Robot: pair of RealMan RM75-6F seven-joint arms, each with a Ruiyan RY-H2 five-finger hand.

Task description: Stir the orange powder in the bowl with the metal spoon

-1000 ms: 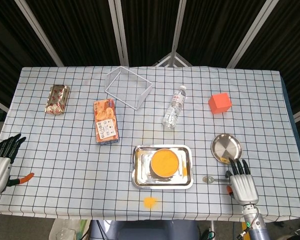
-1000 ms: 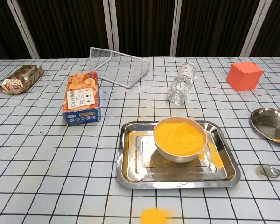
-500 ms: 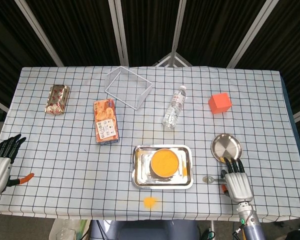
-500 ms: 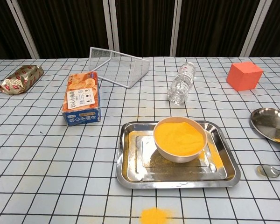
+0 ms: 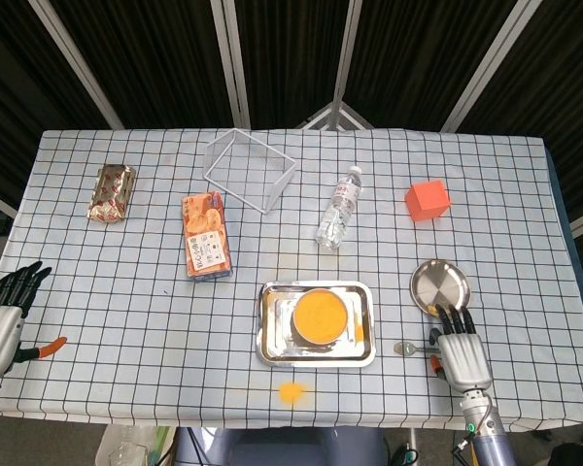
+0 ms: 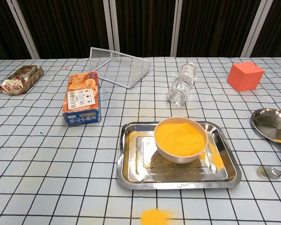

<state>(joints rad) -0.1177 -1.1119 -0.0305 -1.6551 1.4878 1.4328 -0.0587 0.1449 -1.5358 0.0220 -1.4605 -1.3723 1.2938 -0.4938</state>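
While my left hand (image 5: 0, 320) idles off the table's left edge with its fingers spread and nothing in them, the work is all on the other side. Moving right, the bowl (image 6: 181, 139) of orange powder (image 6: 180, 138) sits in the steel tray (image 6: 131, 164) near the middle of the front edge, untouched, with a spilled orange heap (image 6: 153, 216) in front of it. Further right the metal spoon (image 5: 414, 347) lies flat on the cloth just below the small steel plate (image 5: 439, 285), bowl end toward the tray. My right hand (image 5: 460, 353) rests palm-down at the front-right, fingers extended to the rim of the small plate; I cannot tell whether they touch it, but they grip nothing. I judge I am at the pick-up step. Next I need to curl the fingers round the thin, low handle, lift, and carry it left to the bowl.
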